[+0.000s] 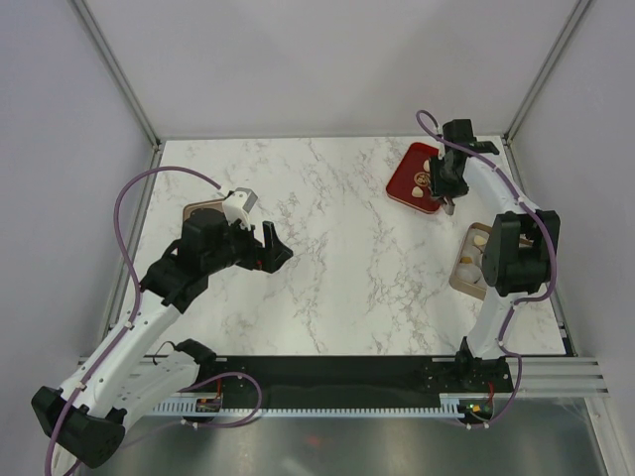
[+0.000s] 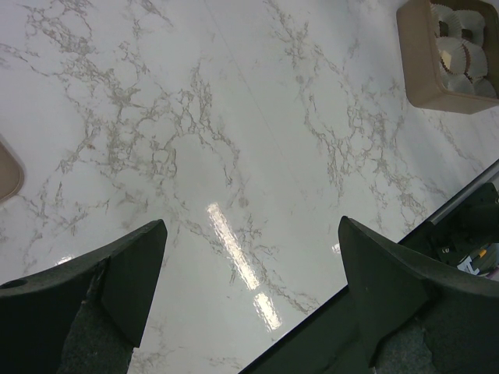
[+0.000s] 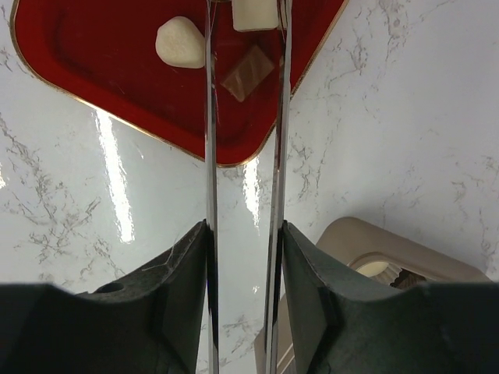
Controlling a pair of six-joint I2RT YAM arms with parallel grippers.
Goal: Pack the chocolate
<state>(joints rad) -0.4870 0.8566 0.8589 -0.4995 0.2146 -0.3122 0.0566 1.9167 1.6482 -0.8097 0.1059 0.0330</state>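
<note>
At the left of the overhead view the left gripper (image 1: 272,250) stands wide open. Its wrist view adds what lies below: glossy, grey-veined marble table (image 2: 195,140) and, at upper right, the tan box (image 2: 417,70) holding crinkled paper cups (image 2: 456,54). Right of centre overhead, the right gripper (image 1: 448,201) hangs over the red tray (image 1: 400,178). Only its wrist view resolves the chocolate (image 3: 180,42) on the gold-edged tray: a rounded cream lump, a brown square and a cream block. The last two sit between thin metal blades (image 3: 210,156) set narrowly apart; contact cannot be told.
</note>
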